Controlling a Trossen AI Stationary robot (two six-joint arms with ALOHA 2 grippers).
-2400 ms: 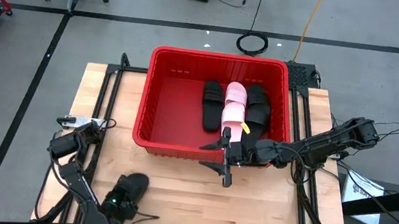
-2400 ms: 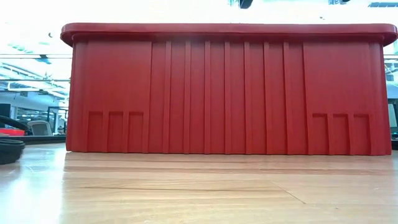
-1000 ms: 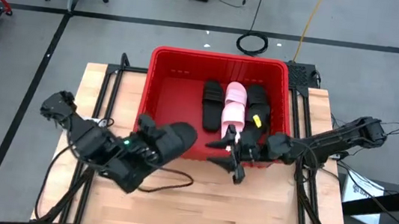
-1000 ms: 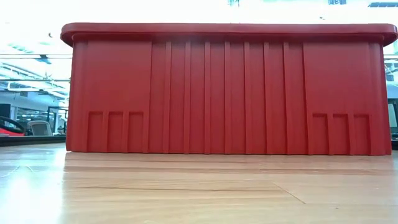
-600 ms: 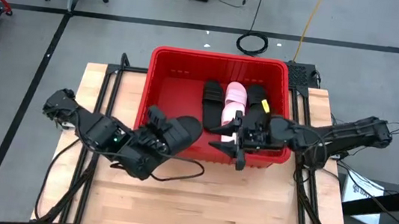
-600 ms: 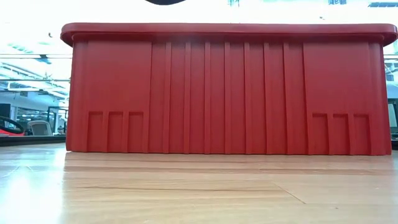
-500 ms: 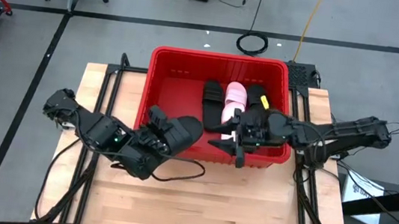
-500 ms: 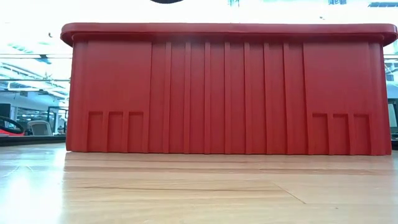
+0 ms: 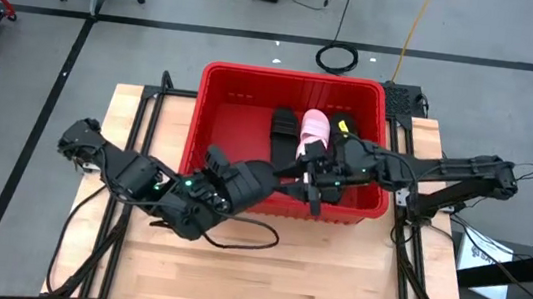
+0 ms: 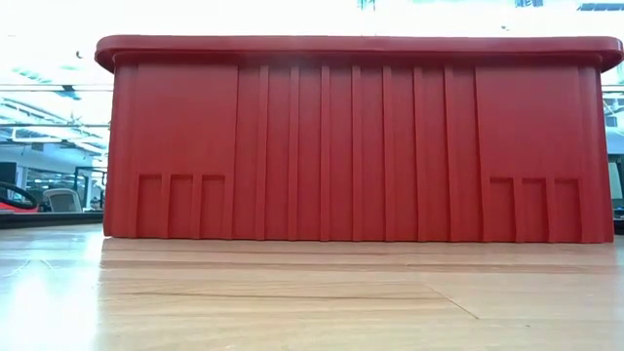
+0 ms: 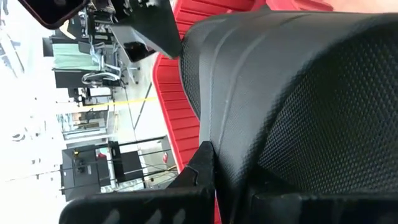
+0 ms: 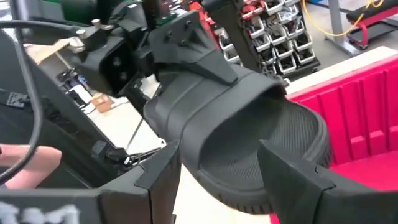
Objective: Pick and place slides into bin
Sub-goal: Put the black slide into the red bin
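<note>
The red bin stands at the table's far middle; its near wall fills the low view. In it lie a black slide, a pink slide and another black slide, partly under my right arm. My left gripper is shut on a black slide, held above the bin's near rim. My right gripper is open and empty above the bin's near part, just right of that slide; its two fingers stand apart in front of the slide. My left gripper holds the black slide by its wide strap. One finger lies on the strap's outer face; the slide hides the other. The fingers come from the table's left, slanting. The slide is lifted clear, its open end toward my right gripper.
The wooden table has free room in front of the bin. Cables trail from my left arm. Black frame rails run along both table sides. The room beyond the table holds shelves and chairs.
My left gripper has carried the black slide up off the table and toward the bin, a little to the right in the last second. My right gripper has moved toward the far edge, from in front of the bin's near wall to above the bin.
</note>
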